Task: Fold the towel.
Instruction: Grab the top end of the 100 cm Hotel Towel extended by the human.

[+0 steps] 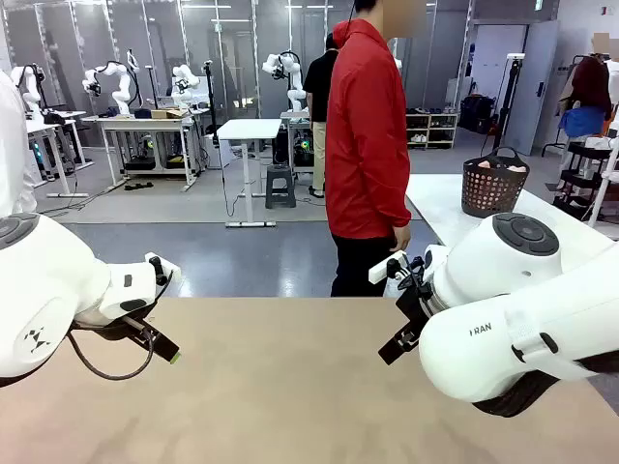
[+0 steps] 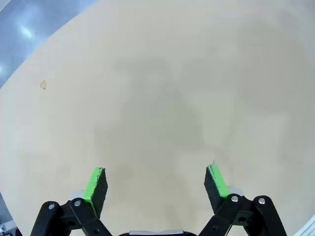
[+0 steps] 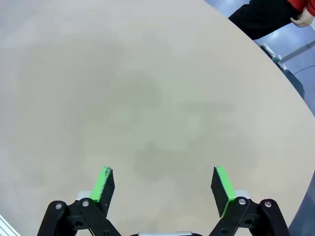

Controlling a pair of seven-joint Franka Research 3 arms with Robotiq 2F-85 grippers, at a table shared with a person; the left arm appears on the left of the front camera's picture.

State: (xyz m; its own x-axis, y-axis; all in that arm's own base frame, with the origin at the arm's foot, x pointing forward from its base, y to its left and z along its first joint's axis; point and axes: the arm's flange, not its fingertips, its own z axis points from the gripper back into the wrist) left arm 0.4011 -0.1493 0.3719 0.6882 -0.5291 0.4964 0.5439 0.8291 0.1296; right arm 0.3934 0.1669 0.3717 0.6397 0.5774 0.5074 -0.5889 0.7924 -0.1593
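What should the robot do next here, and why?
Probably wait: the left gripper and right gripper hang open over bare tabletop, nothing to grasp beneath them, and the person stands at the far side.

The broad beige counter (image 1: 290,387) has a smooth, matt top, faintly mottled with darker patches and marked by one small tan fleck (image 2: 43,84). The rounded white shell of the left arm (image 1: 48,290) and that of the right arm (image 1: 527,329) are glossy moulded plastic that catches the light. The black-fingered left tool (image 2: 155,171) and right tool (image 3: 162,170) look matt, with bare silvery pins at the joints. Their bright green pads (image 2: 94,184) look dull and rubbery. The person's red jacket (image 1: 366,126) is smooth cloth. The dark perforated basket (image 1: 494,186) looks like plastic. The grey floor (image 1: 242,256) is polished and reflective.
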